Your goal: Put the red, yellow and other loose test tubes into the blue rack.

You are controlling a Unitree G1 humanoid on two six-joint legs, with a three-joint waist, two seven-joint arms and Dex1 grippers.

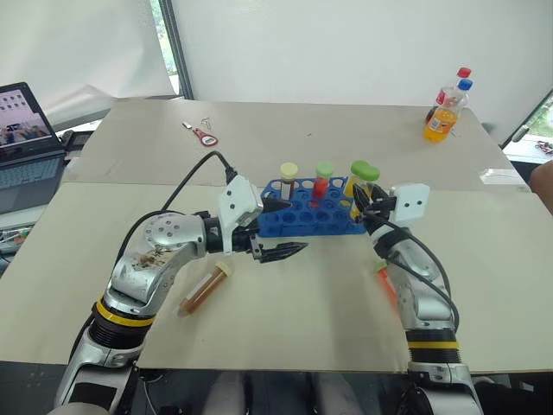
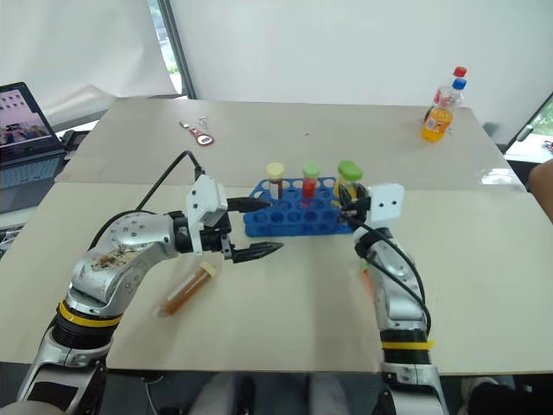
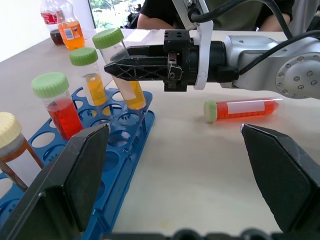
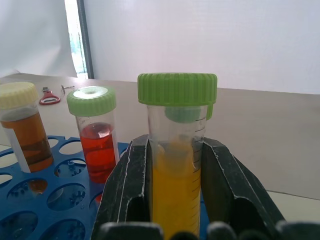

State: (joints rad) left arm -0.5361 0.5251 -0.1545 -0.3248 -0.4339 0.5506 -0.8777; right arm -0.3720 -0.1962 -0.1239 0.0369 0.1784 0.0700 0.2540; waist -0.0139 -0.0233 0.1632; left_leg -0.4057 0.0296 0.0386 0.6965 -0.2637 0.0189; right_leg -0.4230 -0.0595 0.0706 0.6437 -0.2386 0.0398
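Observation:
The blue rack [image 1: 311, 216] stands mid-table with a cream-capped amber tube [image 1: 289, 173], a green-capped red tube [image 1: 324, 171] and a green-capped yellow tube [image 3: 90, 75] upright in it. My right gripper [image 4: 175, 170] is shut on another yellow tube [image 4: 176, 150] with a green cap, tilted at the rack's right end, its tip at the holes. My left gripper [image 1: 289, 229] is open beside the rack's left end, holding nothing. One amber tube [image 1: 207, 288] lies loose under my left forearm. A red-orange tube [image 3: 240, 108] lies beside my right arm.
An orange soda bottle and a cola bottle stand at the far right corner. A red-handled tool [image 1: 204, 135] lies at the back left. An open laptop [image 1: 26, 147] sits off the table's left side. A person [image 3: 220, 15] sits at the right side.

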